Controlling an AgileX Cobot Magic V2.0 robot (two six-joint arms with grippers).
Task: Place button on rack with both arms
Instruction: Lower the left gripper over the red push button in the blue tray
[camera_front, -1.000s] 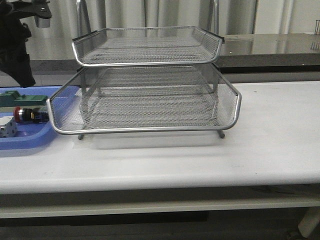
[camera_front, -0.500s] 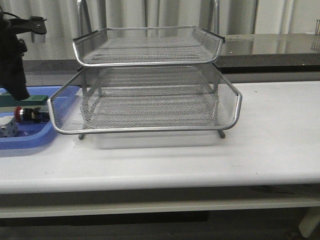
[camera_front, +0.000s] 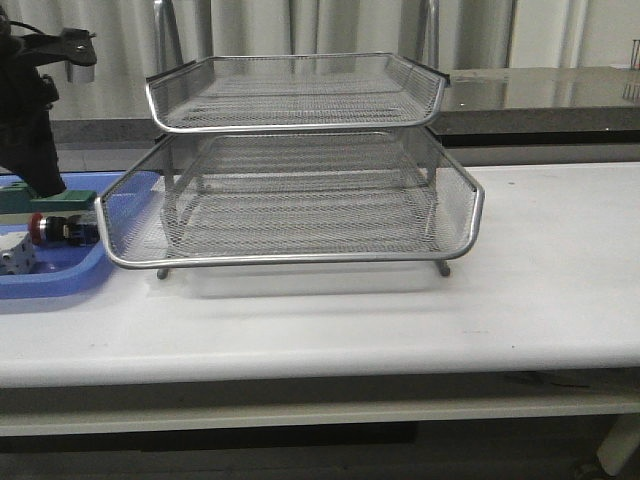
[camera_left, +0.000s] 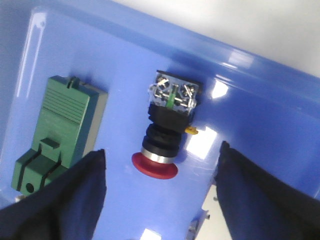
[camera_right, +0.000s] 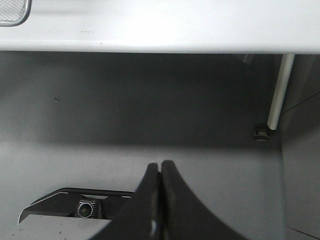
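Front view: left gripper (camera_front: 45, 180) hangs over blue tray (camera_front: 60, 280) at worktop's left edge, button (camera_front: 55, 229) in it beside rack (camera_front: 300, 170); pick step.
Left wrist view: jaws wide, empty, straddling button (camera_left: 167, 132); next: descend, close.
Right wrist view: right gripper (camera_right: 160, 200) jaws together, empty, above worktop level.

1. Button (camera_front: 62, 229): front view shows it small and partly masked by the rack (camera_front: 290, 195) mesh rim; details unreadable.
2. Left gripper (camera_left: 162, 187): both fingertips visible in the wrist picture.
3. Green block (camera_left: 57, 132): one corner covered by a left finger (camera_left: 75, 192).
4. White part (camera_front: 14, 255) beside the button: cropped at frame edge, shape unclear.
5. Rack: only one corner (camera_right: 12, 12) enters the right wrist view.
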